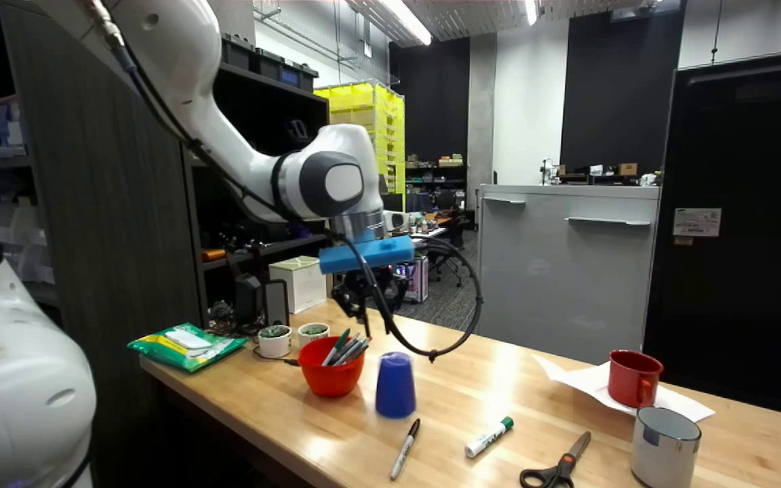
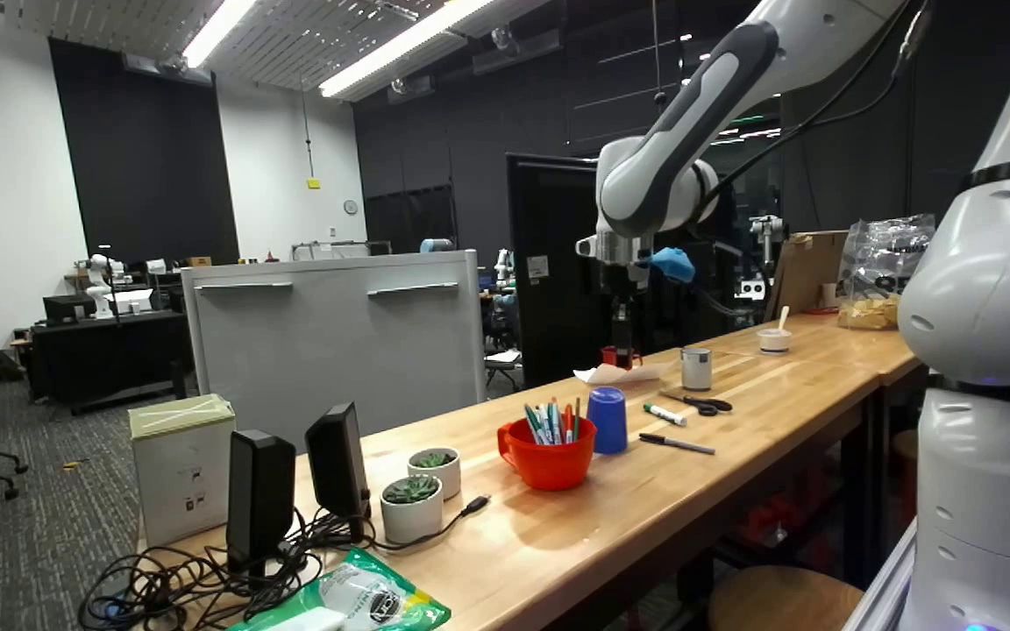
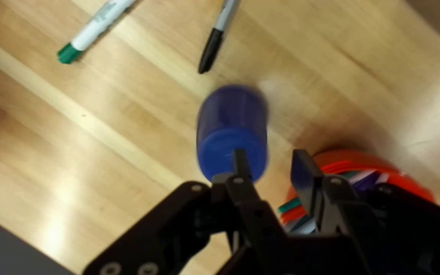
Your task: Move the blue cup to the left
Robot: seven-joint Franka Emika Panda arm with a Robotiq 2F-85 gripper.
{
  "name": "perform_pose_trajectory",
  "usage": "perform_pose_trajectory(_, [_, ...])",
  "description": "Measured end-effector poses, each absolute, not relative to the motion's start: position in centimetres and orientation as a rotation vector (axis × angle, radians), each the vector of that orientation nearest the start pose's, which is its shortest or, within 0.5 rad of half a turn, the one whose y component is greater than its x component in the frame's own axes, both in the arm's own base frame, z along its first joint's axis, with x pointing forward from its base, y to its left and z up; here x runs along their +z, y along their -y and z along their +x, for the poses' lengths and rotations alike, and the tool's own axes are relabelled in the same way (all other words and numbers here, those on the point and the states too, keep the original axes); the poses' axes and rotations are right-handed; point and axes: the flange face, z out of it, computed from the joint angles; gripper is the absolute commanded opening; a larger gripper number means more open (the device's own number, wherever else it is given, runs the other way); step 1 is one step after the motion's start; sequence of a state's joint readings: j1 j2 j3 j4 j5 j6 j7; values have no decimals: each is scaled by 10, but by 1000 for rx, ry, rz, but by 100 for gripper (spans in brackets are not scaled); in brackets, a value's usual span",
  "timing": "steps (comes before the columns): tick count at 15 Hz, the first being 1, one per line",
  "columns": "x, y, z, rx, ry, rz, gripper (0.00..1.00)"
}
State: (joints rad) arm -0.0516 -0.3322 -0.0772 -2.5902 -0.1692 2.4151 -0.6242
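The blue cup [image 1: 395,385] stands upside down on the wooden table, close beside the red bowl of pens. It also shows in an exterior view [image 2: 608,421] and in the wrist view [image 3: 232,133], slightly blurred. My gripper [image 1: 377,331] is above the table, higher than the cup and near the bowl. In the wrist view, my gripper [image 3: 270,156] has its two fingers apart with nothing between them. One fingertip overlaps the cup's closed end in that view, and the other overlaps the edge of the bowl. My gripper [image 2: 623,355] also shows edge-on in an exterior view.
The red bowl [image 1: 331,379] holds several pens. A black marker [image 1: 405,449], a green-capped marker [image 1: 489,437], scissors [image 1: 556,469], a whitish-grey cup [image 1: 665,451] and a red cup [image 1: 634,379] on paper lie farther along. Potted plants [image 2: 413,517] and speakers [image 2: 259,491] stand beyond the bowl.
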Motion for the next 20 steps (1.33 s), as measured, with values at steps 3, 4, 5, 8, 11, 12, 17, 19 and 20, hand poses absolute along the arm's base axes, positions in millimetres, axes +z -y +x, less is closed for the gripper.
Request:
perform_pose_trajectory(3, [338, 6, 382, 2, 1178, -3082, 87])
perform_pose_trajectory(4, [323, -11, 369, 55, 1226, -3066, 95])
perform_pose_trajectory(5, [314, -28, 362, 88, 1266, -3054, 98])
perform_pose_trajectory(8, [302, -88, 351, 120, 1376, -3027, 100])
perform_pose_trajectory(11, [287, -152, 336, 128, 1383, -3038, 100])
perform_pose_trajectory(12, [287, -172, 336, 122, 1308, -3054, 100])
perform_pose_trajectory(17, [313, -219, 397, 0, 885, -3111, 100])
perform_pose_trajectory(19, [323, -220, 428, -58, 712, -3129, 100])
perform_pose_trajectory(20, [326, -220, 439, -87, 627, -3136, 100])
